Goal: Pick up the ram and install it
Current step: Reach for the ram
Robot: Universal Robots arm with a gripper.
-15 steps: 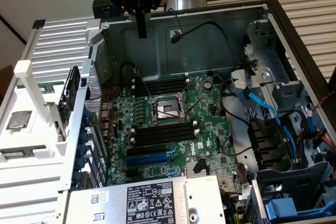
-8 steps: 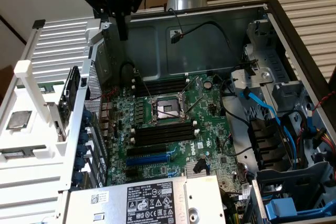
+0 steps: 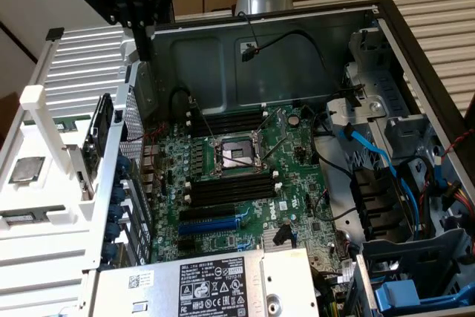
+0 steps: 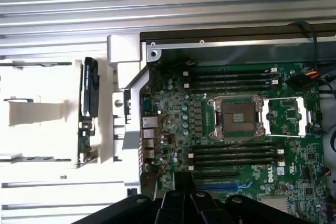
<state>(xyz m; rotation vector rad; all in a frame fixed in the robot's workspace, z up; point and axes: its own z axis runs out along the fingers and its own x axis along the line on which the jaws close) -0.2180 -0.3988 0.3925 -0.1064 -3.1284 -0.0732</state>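
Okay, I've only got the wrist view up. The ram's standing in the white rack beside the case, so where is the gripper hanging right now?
Observer: In the exterior view the gripper hangs over the case's wall beside the white rack, fingers shut and empty.
Operator: Is it touching the ram?
Observer: No. The ram stands lower in the rack, toward the exterior view's left of the fingertips, clear of them.
Operator: What's on the opposite side of the case?
Observer: Blue cables run across the drive bays at the exterior view's right.
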